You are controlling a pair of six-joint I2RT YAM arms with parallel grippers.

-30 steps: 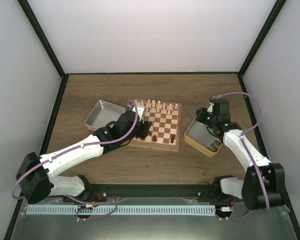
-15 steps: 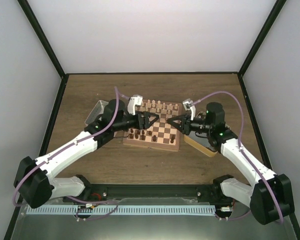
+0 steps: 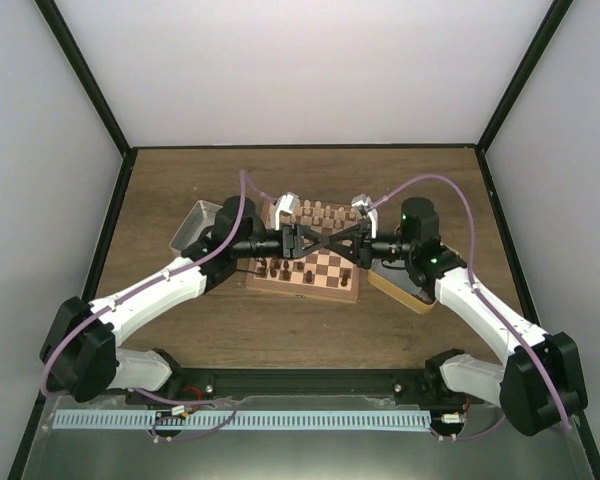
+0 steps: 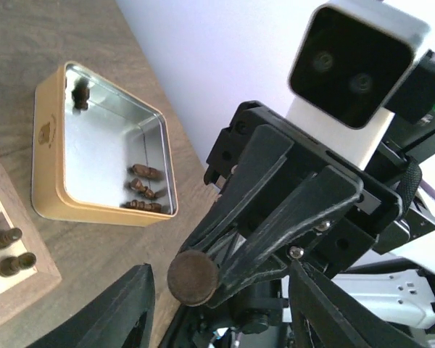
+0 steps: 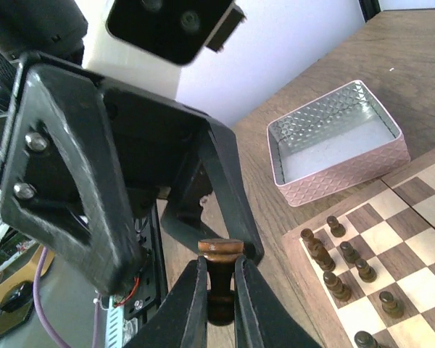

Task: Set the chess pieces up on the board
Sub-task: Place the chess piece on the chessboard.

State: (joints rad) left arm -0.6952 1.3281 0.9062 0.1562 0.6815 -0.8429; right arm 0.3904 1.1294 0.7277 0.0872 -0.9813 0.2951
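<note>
Grippers nose to nose above the board (image 3: 302,291), operator; your right gripper (image 3: 333,241) has its jaws clamped on one chess piece (image 5: 219,281), held in the air over the squares; the piece is dark brown turned wood, slim in the stem, with a flat round base that faces your left gripper (image 3: 304,241); from the left wrist view that base reads as a plain dark disc. Your left gripper's jaws stand apart, one finger (image 4: 119,308) on either side of the disc, neither touching it. On the board, more dark chessmen (image 3: 276,268) stand upright on the near-left squares; pale chessmen (image 3: 320,212) line the far edge. Gold tin (image 4: 47,138) just right of the board holds a few more dark chessmen lying loose; pink tin (image 5: 348,174) sits just beside the board's left corner.
</note>
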